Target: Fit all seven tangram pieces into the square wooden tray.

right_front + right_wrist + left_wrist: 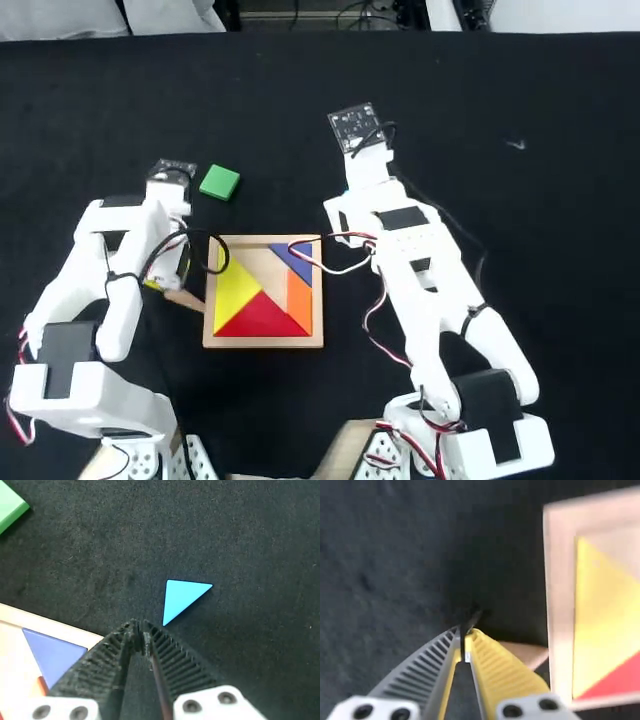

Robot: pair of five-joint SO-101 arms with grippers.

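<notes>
The square wooden tray holds a yellow triangle, a red triangle, an orange piece and a blue piece. A green square lies on the cloth beyond the tray. A tan piece lies beside the tray's wall, partly under my left gripper, which is shut with nothing in it. My right gripper is shut just off a tray corner, close to a light blue triangle on the cloth.
Black cloth covers the whole table, with open room to the far right and far left. Loose cables from the arm over the tray's far right corner hang above that corner.
</notes>
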